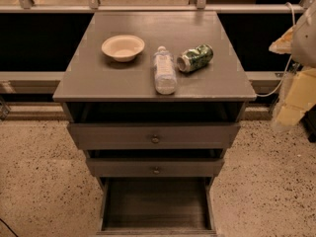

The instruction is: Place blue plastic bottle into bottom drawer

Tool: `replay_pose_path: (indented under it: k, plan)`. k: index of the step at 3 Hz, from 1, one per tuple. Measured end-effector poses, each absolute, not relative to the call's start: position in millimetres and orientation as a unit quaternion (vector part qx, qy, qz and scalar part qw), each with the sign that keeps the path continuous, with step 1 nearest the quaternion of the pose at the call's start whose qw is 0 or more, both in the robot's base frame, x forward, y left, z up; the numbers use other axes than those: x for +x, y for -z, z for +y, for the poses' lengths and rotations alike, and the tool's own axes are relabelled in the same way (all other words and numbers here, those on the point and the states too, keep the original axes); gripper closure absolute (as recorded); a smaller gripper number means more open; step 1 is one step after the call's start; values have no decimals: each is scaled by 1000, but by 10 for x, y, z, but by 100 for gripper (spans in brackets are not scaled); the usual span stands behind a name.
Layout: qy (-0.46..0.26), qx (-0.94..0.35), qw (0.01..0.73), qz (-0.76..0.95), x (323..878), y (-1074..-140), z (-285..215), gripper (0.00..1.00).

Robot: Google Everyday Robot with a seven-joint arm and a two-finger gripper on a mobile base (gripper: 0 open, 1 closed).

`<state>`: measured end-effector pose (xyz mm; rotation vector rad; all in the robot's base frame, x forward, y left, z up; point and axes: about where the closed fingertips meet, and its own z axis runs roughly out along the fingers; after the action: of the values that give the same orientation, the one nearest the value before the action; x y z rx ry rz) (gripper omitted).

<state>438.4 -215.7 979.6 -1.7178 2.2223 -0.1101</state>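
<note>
The blue plastic bottle [164, 70] lies on its side on top of the grey cabinet [98, 78], white cap pointing away from me. It is right of the middle, just left of a crushed green can [195, 58]. The bottom drawer [155, 206] is pulled out at the foot of the cabinet and nothing lies in it. My gripper [284, 115] hangs at the right edge of the view, off the cabinet's right side, above its top and well apart from the bottle. It holds nothing that I can see.
A pale bowl [123, 47] stands on the cabinet top to the left of the bottle. Two knobbed drawers [154, 138] sit partly out above the bottom one. Speckled floor surrounds the cabinet, and a dark wall and rail run behind it.
</note>
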Motion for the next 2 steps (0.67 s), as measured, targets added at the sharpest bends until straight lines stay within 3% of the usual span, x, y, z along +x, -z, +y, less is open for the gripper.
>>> replay_pose_path:
  k: [2]
  plan:
    - [69,-658,148,735,4414,-9623,-2044,0]
